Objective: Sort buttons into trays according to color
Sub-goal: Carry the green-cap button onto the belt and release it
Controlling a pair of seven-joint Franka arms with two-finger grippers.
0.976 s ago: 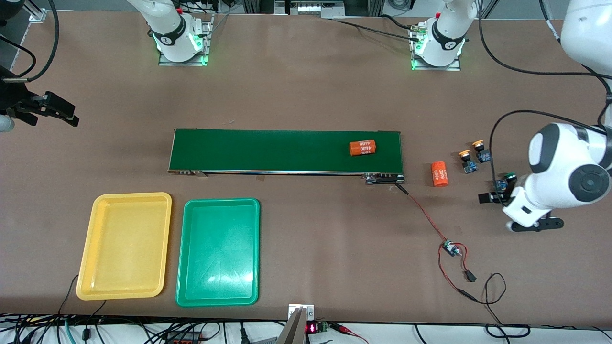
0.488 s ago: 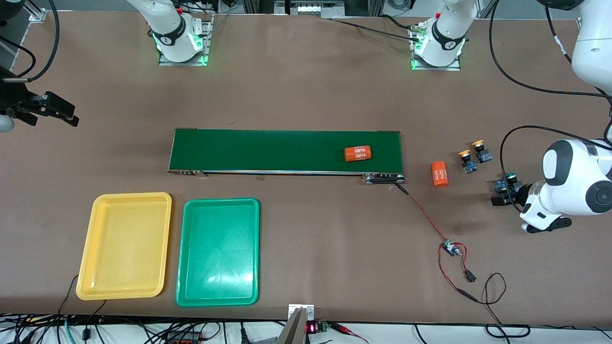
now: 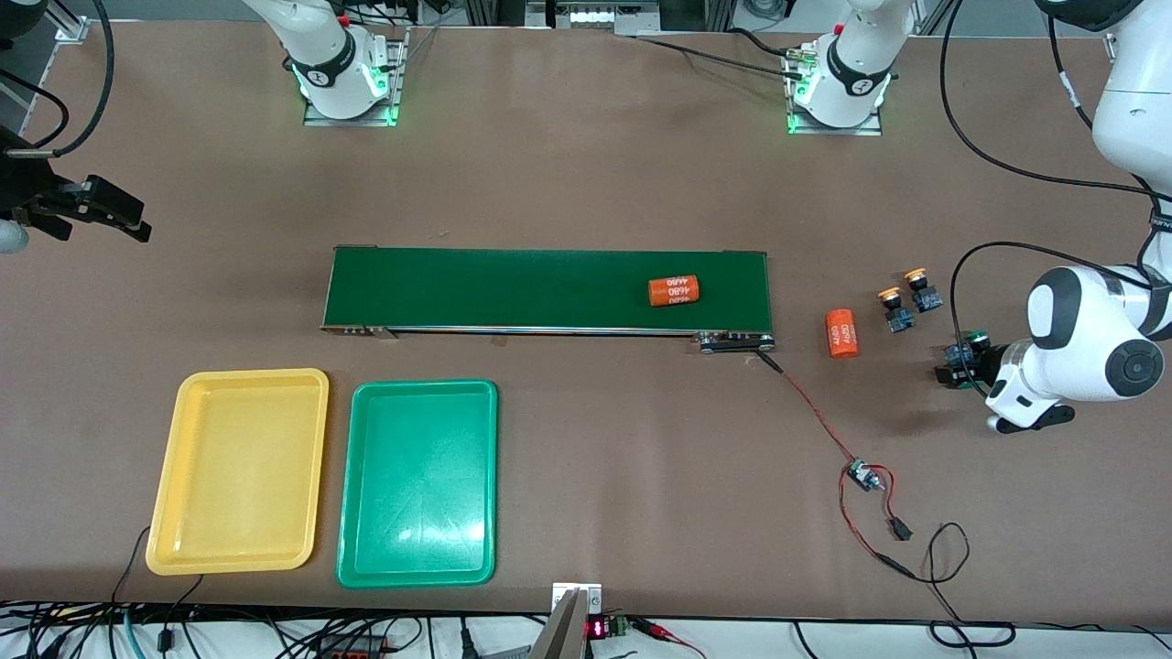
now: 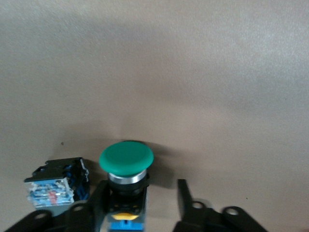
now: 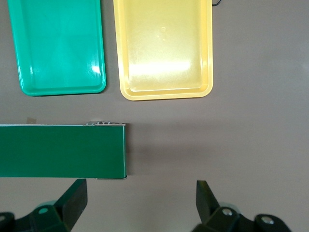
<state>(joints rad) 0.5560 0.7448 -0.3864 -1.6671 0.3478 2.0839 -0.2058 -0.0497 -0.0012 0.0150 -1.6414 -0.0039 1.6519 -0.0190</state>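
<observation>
A green-capped button lies on its side on the table at the left arm's end. My left gripper is low around its black-and-blue body. One finger rests against the body, the other stands a gap away. A second black-and-blue body lies beside it, cap hidden. Two yellow-capped buttons lie farther from the camera. The yellow tray and green tray lie empty side by side. My right gripper waits open and empty over the right arm's end.
A long dark-green conveyor belt crosses the middle with an orange cylinder on it. Another orange cylinder lies between the belt and the buttons. A small circuit board with red and black wires trails from the belt's end.
My left gripper's fingers have drawn in around the green-capped button and the arm has shifted slightly. The cylinder on the belt has travelled toward the right arm's end. The right arm stayed still.
</observation>
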